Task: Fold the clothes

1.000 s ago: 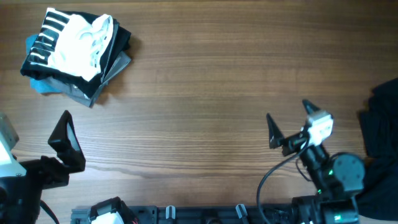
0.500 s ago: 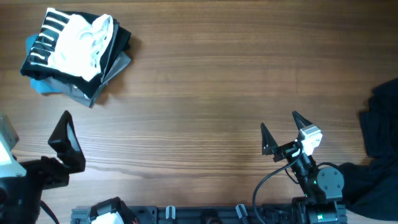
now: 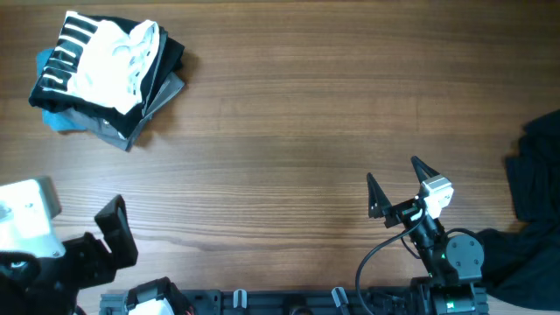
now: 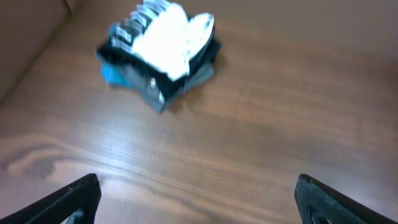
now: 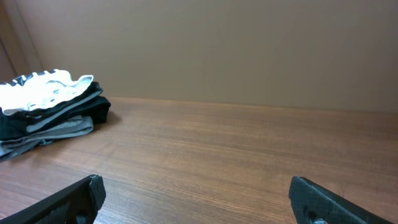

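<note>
Both grippers are standing spread wide, gripping nothing.
Right gripper point(image 3: 393, 171) is hovering empty, well apart from the stack of clothes point(image 3: 105, 74), off to its right. Left gripper point(image 4: 196, 190) is hovering on the robot's side of the stack. A white T-shirt point(image 3: 109, 57) is lying on top of the stack, and a black garment point(image 3: 535, 171) is lying far to its right.

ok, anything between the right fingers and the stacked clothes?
No, only bare wooden table between the right fingers and the stacked clothes; shows in the overhead and right wrist views.
</note>
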`<state>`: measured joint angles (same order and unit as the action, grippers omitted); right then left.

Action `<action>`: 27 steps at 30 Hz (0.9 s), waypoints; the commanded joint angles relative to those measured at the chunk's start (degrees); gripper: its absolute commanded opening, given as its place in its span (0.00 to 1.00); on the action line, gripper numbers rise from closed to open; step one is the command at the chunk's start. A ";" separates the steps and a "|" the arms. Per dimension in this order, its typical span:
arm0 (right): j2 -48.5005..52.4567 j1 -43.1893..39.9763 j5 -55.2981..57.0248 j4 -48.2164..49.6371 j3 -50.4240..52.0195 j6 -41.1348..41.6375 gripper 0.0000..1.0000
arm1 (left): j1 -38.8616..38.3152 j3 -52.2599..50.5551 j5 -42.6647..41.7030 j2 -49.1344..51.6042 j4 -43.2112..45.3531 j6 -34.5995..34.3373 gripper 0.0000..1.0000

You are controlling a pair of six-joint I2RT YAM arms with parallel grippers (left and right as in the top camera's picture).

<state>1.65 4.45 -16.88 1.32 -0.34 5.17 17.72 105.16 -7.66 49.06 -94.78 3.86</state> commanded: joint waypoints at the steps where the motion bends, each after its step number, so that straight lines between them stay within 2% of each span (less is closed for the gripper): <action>1: 0.02 -0.24 -0.07 0.11 0.04 0.98 1.00 | -0.37 -8.28 -0.28 -0.92 11.39 1.79 1.00; 4: 0.02 -0.24 -0.07 0.11 0.04 0.94 1.00 | -1.44 -25.20 -6.43 -7.69 38.88 1.75 1.00; 5: 0.02 -0.24 -0.07 0.11 0.04 0.96 1.00 | -3.02 -37.09 -9.11 -12.48 52.41 1.70 1.00; 7: 0.02 -0.24 -0.07 0.11 0.04 0.96 1.00 | -5.35 -51.84 -11.02 -18.36 66.93 1.68 1.00; 8: 0.02 -0.24 -0.07 0.11 0.04 0.96 1.00 | -7.96 -64.81 -10.99 -23.85 77.22 1.66 1.00; 13: 0.02 -0.24 -0.07 0.11 0.04 0.98 1.00 | -11.23 -84.72 -10.97 -36.85 89.11 1.27 1.00; 17: 0.02 -0.24 -0.07 0.11 0.04 0.98 1.00 | -11.21 -93.39 -10.75 -49.05 90.42 1.29 1.00; 22: 0.02 -0.24 -0.07 0.11 0.04 0.96 1.00 | -11.34 -104.89 -11.52 -48.85 98.14 1.33 1.00; 27: 0.02 -0.24 -0.07 0.11 0.04 0.96 1.00 | -11.61 -104.80 -11.39 -48.83 92.52 1.33 1.00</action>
<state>1.91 4.45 -16.88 1.30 -0.36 5.37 6.46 0.32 -18.37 0.80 -0.49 4.47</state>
